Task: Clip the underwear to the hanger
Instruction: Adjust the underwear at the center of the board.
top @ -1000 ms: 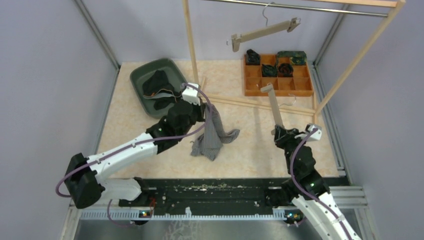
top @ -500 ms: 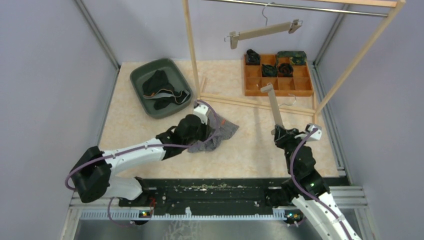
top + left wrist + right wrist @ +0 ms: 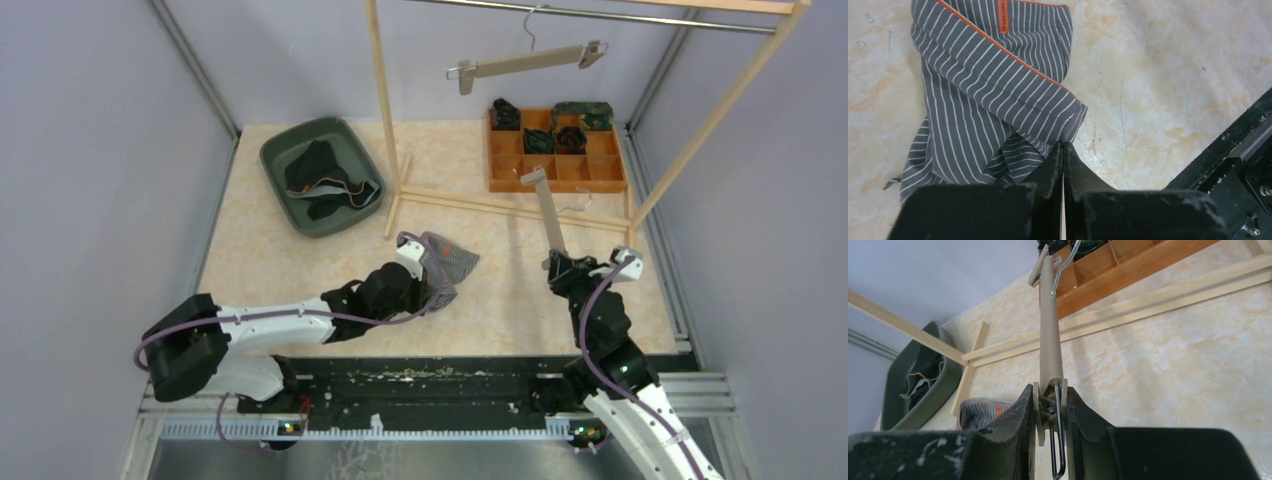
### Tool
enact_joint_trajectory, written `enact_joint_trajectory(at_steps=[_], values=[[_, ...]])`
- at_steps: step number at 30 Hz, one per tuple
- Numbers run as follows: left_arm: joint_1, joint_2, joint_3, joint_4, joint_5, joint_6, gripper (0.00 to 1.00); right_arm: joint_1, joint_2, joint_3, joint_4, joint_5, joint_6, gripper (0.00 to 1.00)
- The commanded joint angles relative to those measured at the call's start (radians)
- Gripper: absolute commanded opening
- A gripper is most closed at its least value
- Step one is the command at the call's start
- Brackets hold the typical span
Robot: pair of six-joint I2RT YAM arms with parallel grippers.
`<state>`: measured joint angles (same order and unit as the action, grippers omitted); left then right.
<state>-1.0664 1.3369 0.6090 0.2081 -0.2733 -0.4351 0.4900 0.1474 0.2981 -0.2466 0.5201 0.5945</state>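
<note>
Left arm [image 3: 268,322] and right arm [image 3: 603,325] show white shells, black joints, looping purple cables

The right gripper [image 3: 1049,392] has its two dark fingers closed on the near clip end of the beige hanger [image 3: 1050,330]. The hanger's bar runs straight up and away from the camera to a second clip at its far tip, with a metal hook at its middle, in front of the orange wooden divider box [image 3: 1133,267]. Beyond the hanger a pale wooden rail [image 3: 1168,302] lies across the marbled table [image 3: 1178,375], and at lower left the grey striped underwear [image 3: 982,412] is held by the left gripper near the dark green tray [image 3: 951,382], which holds dark clothes [image 3: 923,375].
</note>
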Motion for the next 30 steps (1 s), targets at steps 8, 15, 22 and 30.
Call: enact_joint_trajectory(at_steps=[8,15,22,30], values=[[-0.076,-0.038,-0.150,0.144,-0.089,-0.122,0.00,0.003,0.017,0.030,0.088,-0.014,-0.002,0.00],[-0.085,-0.069,-0.209,0.063,-0.194,-0.236,0.00,0.002,0.018,0.030,0.084,-0.015,-0.007,0.00],[-0.093,-0.138,-0.212,-0.041,-0.270,-0.266,0.05,0.003,0.021,0.026,0.087,-0.019,-0.005,0.00],[-0.130,-0.259,-0.218,-0.032,-0.313,-0.189,0.54,0.003,0.035,0.018,0.098,-0.026,-0.004,0.00]])
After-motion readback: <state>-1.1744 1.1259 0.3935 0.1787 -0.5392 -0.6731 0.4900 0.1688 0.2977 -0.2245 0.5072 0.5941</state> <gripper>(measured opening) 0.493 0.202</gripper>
